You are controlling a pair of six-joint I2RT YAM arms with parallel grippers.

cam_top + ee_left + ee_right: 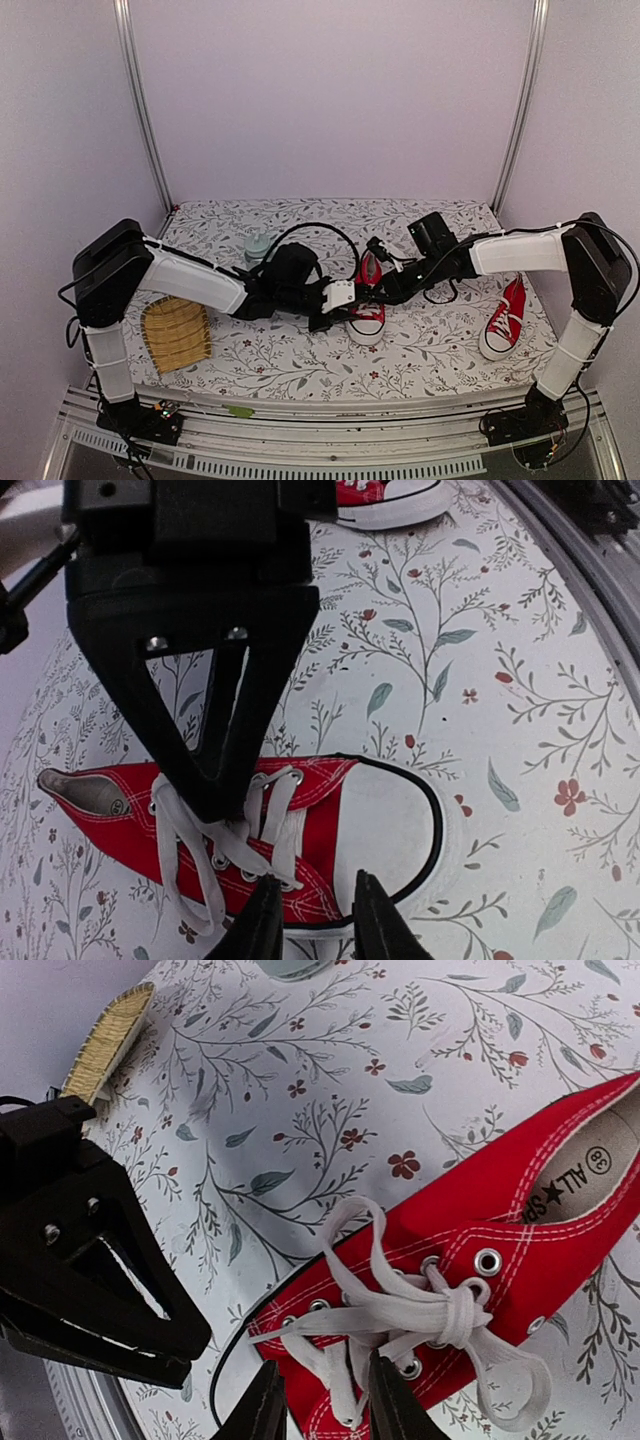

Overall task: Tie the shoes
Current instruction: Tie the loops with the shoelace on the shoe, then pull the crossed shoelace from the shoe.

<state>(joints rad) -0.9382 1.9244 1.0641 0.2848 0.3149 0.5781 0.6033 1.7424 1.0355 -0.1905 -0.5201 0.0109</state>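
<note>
Hovering narrowly parted and seemingly empty just above the middle shoe [385, 825], left gripper [318, 920] and right gripper [328, 1405] crowd together, so a fingertip may snag the loose bow [455, 1312] and pull it undone; other shoe [503, 325] sits well beyond the right gripper.

Both arms reach inward and nearly meet in the middle, the left arm [195, 280] stretched low, the right arm [515, 250] angled across. The left gripper [312, 920] has its jaws narrowly parted. The right gripper [325, 1405] looks slightly wider.
</note>
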